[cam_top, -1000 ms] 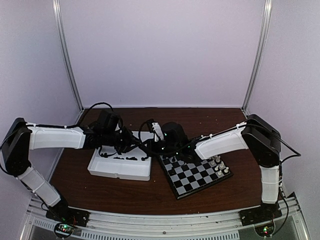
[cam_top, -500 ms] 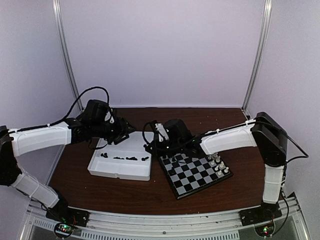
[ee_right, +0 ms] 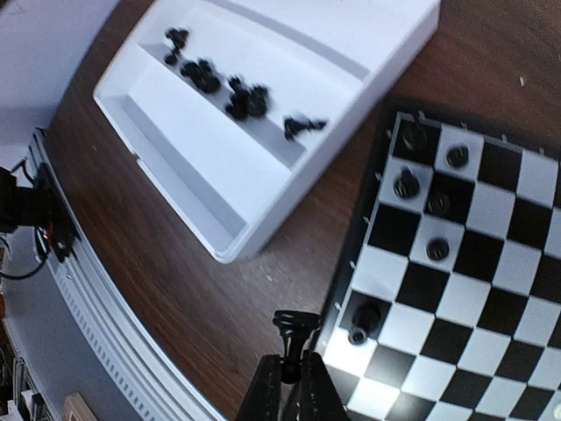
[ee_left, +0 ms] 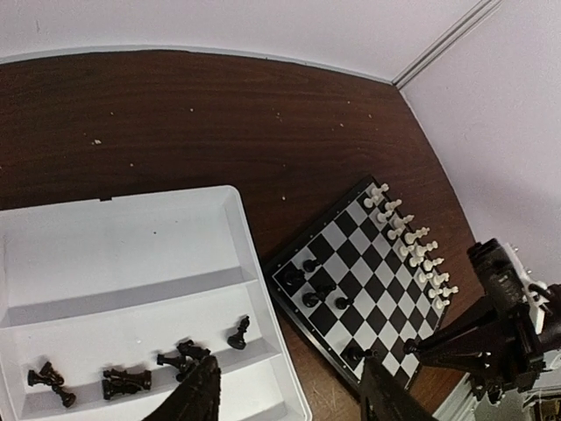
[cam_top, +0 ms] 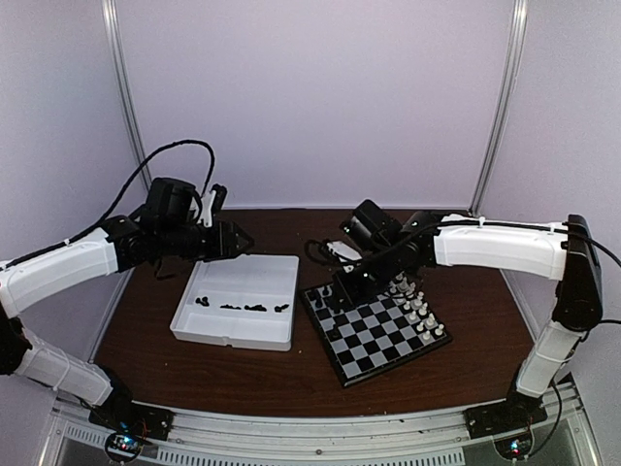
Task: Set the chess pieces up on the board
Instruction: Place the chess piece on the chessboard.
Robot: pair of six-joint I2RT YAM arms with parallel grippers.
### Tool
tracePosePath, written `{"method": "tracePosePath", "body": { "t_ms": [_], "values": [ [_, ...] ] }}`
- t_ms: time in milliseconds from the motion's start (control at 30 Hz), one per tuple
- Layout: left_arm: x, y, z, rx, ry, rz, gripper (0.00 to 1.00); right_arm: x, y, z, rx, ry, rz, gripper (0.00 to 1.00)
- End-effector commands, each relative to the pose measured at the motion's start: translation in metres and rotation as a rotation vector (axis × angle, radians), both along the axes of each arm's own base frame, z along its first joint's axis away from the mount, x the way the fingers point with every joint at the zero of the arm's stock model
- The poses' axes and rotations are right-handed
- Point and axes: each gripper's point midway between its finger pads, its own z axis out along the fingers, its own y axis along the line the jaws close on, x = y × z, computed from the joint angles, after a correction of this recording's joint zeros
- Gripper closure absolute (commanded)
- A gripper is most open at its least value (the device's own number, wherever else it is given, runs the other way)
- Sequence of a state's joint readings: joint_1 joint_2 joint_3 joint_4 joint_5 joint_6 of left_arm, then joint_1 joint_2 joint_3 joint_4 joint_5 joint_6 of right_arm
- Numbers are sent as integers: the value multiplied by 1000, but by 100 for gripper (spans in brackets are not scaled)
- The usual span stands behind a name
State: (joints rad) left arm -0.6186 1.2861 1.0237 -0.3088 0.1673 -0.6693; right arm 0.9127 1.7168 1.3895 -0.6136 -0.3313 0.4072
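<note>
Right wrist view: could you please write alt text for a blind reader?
The right gripper holds a black chess piece beside the board. Six black pieces sit on it; more lie in a white tray.

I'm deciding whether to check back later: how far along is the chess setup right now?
Done: the white pieces stand in two rows, and six black chess pieces are on the board. In hand: the right gripper grips another black piece; the left gripper is open and empty. Left: several loose black pieces lying in the tray.
</note>
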Motion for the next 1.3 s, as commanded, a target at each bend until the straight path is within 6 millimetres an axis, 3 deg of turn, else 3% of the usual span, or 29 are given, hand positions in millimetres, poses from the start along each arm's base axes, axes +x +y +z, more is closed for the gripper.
{"method": "tracePosePath", "body": {
  "t_ms": [0,233,433,1200,1267],
  "values": [
    [4,12,17,92,-98,-10,45,-32,-61,-27,-286,137,17,98],
    [4,15,17,113,-115,-9,46,-48,-95,-49,-437,182,28,99],
    [6,17,16,140,-127,-7,46,-59,-105,-69,-535,264,63,100],
    [7,16,9,161,-121,-19,46,-55,-105,-100,-646,326,110,95],
    [7,16,9,159,-121,-21,46,-53,-103,-98,-643,314,107,89]
  ]
}}
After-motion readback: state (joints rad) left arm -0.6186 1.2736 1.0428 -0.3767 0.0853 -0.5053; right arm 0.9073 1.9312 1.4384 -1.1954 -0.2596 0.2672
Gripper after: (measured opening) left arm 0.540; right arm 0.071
